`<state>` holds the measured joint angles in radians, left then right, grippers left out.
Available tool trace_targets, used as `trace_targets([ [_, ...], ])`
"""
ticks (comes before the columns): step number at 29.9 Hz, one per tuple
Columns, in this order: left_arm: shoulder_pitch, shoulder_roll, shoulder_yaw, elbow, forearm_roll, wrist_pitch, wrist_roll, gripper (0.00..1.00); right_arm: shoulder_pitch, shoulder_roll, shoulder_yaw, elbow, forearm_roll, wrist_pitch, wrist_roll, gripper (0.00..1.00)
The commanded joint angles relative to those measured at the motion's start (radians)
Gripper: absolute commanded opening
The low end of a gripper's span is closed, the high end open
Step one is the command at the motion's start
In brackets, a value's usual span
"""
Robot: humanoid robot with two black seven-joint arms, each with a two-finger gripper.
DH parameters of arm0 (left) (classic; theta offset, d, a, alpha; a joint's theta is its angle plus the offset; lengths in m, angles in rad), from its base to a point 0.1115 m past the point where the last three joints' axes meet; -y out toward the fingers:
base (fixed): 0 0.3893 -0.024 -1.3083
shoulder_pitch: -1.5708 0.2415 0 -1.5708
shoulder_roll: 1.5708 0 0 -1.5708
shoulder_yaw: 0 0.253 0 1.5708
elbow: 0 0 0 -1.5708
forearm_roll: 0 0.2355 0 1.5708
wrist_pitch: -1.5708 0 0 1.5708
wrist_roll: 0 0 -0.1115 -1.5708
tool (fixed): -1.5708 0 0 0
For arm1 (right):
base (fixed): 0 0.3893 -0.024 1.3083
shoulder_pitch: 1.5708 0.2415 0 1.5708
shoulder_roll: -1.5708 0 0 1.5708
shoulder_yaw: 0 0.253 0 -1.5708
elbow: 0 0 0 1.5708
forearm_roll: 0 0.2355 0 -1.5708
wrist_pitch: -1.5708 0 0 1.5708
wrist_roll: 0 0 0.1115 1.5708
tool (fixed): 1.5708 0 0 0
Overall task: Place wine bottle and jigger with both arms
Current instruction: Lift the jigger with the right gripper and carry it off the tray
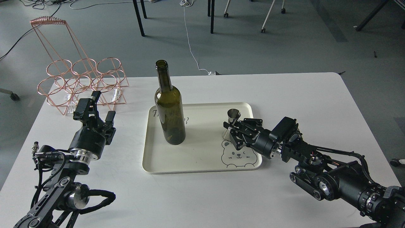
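The wine bottle stands upright on the left part of the cream tray. The jigger stands upright at the tray's right side, above a printed bear face. My right gripper reaches in from the right and its fingers are closed in on the jigger's narrow waist; the jigger's base still rests on the tray. My left gripper is open and empty above the white table, well left of the tray and the bottle.
A copper wire bottle rack stands at the table's back left corner, just behind my left gripper. Chair legs and cables lie on the floor beyond the table's far edge.
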<state>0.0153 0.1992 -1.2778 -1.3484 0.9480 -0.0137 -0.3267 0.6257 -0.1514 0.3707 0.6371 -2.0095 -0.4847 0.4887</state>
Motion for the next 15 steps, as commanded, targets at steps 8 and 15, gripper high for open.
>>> trace_targets([
  [8,-0.001,0.000,0.000,0.000,0.000,0.000,0.000,0.98,0.015,-0.014,0.020,0.003,0.011,-0.004,0.000,0.18],
  [15,-0.001,0.002,0.000,0.000,0.000,0.001,0.000,0.98,0.026,-0.086,0.158,0.013,0.025,-0.004,0.000,0.18],
])
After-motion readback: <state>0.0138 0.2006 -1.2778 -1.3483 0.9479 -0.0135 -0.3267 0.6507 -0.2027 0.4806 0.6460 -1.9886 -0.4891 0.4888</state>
